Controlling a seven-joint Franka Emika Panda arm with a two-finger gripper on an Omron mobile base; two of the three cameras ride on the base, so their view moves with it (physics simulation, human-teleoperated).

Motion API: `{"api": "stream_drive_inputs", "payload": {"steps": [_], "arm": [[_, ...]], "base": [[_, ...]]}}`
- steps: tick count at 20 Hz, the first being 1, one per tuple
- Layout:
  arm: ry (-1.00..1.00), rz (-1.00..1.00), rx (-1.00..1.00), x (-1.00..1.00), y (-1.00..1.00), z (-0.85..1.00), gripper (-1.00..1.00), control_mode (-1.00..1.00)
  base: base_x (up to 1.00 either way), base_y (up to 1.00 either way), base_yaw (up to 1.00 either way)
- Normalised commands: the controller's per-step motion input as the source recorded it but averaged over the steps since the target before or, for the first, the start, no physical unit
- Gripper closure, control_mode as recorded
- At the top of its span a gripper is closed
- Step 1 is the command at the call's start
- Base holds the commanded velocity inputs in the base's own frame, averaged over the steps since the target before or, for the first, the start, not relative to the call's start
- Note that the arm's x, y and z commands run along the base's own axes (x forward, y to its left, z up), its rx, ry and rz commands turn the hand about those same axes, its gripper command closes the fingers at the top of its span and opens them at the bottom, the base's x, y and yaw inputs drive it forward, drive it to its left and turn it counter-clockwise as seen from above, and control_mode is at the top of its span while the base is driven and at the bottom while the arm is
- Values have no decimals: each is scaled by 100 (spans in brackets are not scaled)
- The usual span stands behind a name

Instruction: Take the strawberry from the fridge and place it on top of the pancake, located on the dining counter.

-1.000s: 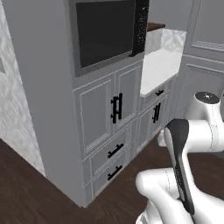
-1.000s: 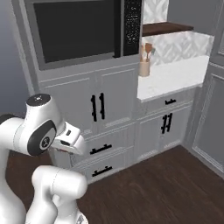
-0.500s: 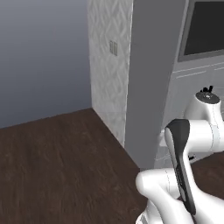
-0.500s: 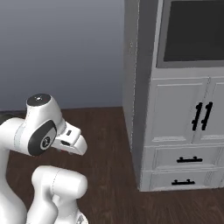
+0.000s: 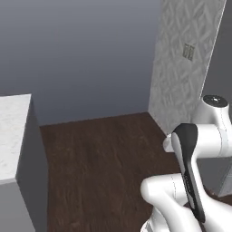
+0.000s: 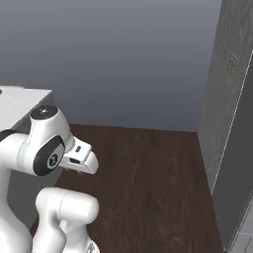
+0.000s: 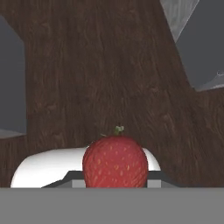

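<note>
The strawberry (image 7: 115, 161), bright red with a small green stem, sits low in the hand view with my gripper (image 7: 115, 180) shut on it; dark wood floor lies beyond it. My arm is folded close over the base, the hand (image 6: 82, 159) held in front of it. A corner of the dining counter (image 5: 12, 131), white marbled top over grey sides, stands at the left of the left base view, and the dining counter (image 6: 20, 101) also rises behind my arm in the right base view. The pancake and the fridge are out of view.
Dark wood floor (image 5: 99, 158) stretches ahead to a plain blue-grey wall (image 6: 118, 54). A pale textured wall panel (image 5: 186, 59) with a small switch plate and a dark grey tall unit (image 6: 237, 163) stand on the right.
The whole picture has swung: the base has turned away from the wall cabinets and oven, and now faces floor, bare wall and the counter corner. The arm keeps its folded pose.
</note>
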Motion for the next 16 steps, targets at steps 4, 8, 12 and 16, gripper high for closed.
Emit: {"api": "stream_drive_inputs", "payload": {"steps": [4,8,12,16], "arm": [[0,0,0,0,0,0,100,100],[0,0,0,0,0,0,100,100],[0,0,0,0,0,0,100,100],[0,0,0,0,0,0,100,100]], "base": [[100,76,10],[100,36,11],[100,-15,14],[100,-18,19]]}}
